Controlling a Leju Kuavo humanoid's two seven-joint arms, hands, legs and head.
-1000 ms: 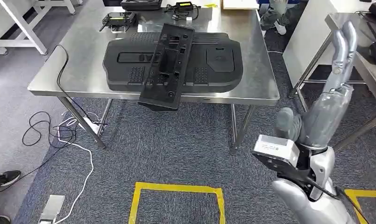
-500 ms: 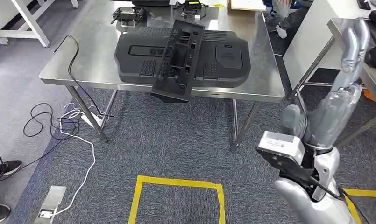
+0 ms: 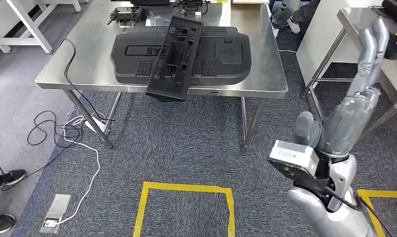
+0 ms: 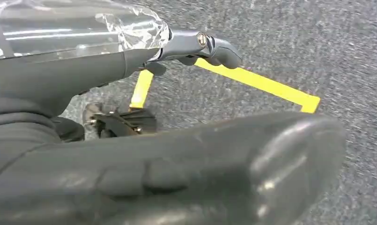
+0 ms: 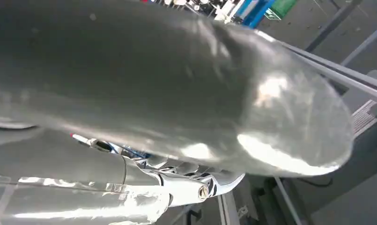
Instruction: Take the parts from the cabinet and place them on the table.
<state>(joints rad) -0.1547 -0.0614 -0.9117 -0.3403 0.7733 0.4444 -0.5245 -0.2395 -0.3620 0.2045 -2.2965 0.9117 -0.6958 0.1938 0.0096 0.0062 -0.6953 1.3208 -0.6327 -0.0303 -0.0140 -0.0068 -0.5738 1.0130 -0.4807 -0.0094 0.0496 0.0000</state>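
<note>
Camera shifted, not the parts (image 3: 179, 57), both lying on the table (image 3: 272, 84); right hand (image 3: 351, 111) raised, fingers straight, empty; left hand (image 4: 130, 140) unclear; next, back to the cabinet

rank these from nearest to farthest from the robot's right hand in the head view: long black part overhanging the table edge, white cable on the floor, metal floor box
1. long black part, up left of the right hand, on the steel table.
2. white cable, on the carpet far left.
3. metal floor box, low in the left corner, farthest.
</note>
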